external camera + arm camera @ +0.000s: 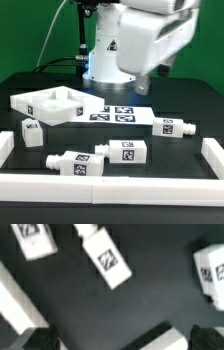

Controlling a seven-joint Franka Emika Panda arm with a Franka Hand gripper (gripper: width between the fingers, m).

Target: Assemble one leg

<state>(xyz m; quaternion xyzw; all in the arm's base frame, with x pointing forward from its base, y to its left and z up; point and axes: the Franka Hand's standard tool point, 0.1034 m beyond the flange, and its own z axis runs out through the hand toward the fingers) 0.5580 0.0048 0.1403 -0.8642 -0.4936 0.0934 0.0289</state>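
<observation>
Four white legs with tags lie on the black table: one at the exterior view's left (30,131), two near the front (75,161) (125,152), one at the right (168,127). The white square tabletop (55,103) lies at the back left. The arm (150,40) hangs above the scene and its fingers show there. In the blurred wrist view my gripper (122,341) is open and empty, high above the table. Two legs (110,260) (35,241) and a third tagged white piece (210,272) lie well away from the dark fingertips (40,339).
The marker board (115,112) lies flat behind the legs. Low white walls border the table at the front (110,186), left (5,150) and right (212,155). A white strip (10,297) and a white wedge (180,339) show in the wrist view.
</observation>
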